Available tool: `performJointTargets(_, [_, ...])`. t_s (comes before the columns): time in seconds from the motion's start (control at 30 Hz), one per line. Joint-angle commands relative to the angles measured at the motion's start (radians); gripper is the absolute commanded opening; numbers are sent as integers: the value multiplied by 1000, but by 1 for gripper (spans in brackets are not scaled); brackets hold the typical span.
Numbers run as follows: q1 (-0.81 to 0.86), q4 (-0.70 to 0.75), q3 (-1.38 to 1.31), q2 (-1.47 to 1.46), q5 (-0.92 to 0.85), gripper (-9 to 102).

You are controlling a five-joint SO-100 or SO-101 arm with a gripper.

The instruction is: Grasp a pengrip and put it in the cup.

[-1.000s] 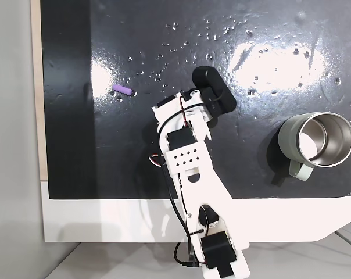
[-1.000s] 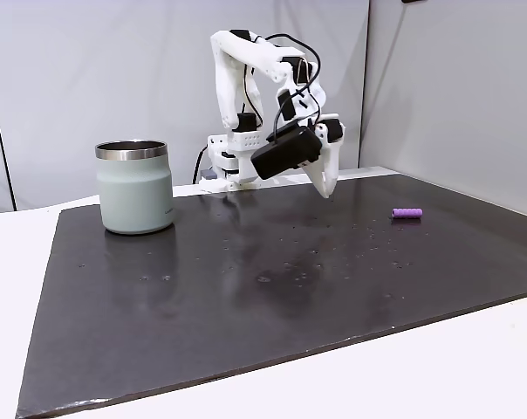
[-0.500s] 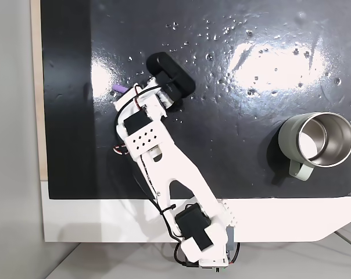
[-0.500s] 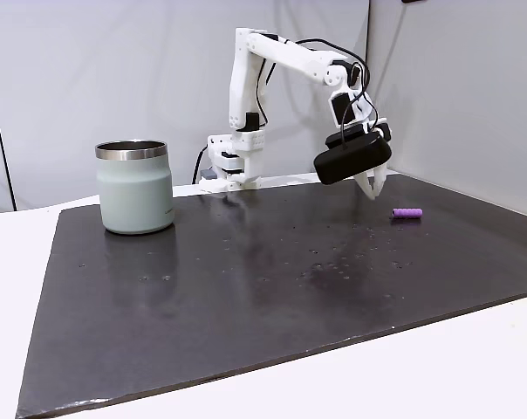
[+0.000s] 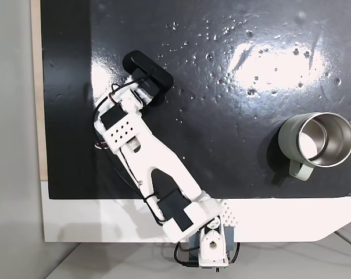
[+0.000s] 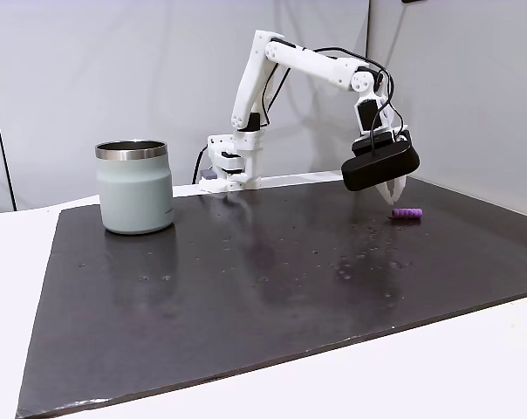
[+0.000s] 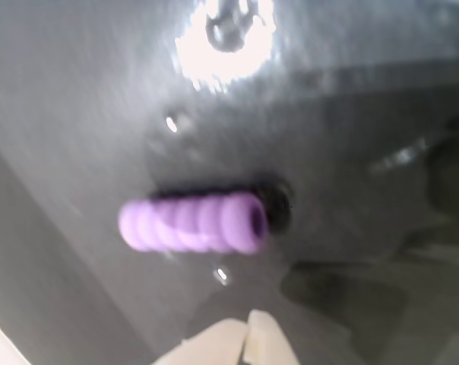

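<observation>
Wrist view is showing the small purple ribbed pengrip (image 7: 191, 222) just ahead of the white gripper (image 7: 247, 341), which has swung across, fingertips pressed together, not grabbing yet.

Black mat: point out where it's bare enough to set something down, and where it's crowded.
Bare: the wide middle of the black mat between the arm and the cup, and its near edge in the side fixed view. Crowded: the corner where the gripper hangs over the pengrip.

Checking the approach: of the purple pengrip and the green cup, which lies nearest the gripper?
The small ribbed purple pengrip, lying just beside the gripper; the pale green steel-lined cup stands far across the mat.
</observation>
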Motion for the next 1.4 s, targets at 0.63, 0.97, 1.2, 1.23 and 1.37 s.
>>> performJointTargets(0.63, [-44, 147, -238, -71, 577, 0])
performJointTargets(0.97, [-43, 149, -272, -78, 759, 3])
performJointTargets(1.2, [-12, 149, -279, -86, 861, 21])
performJointTargets(1.23, [-8, 149, -281, -89, 868, 24])
performJointTargets(1.37, [11, 149, -290, -95, 899, 33])
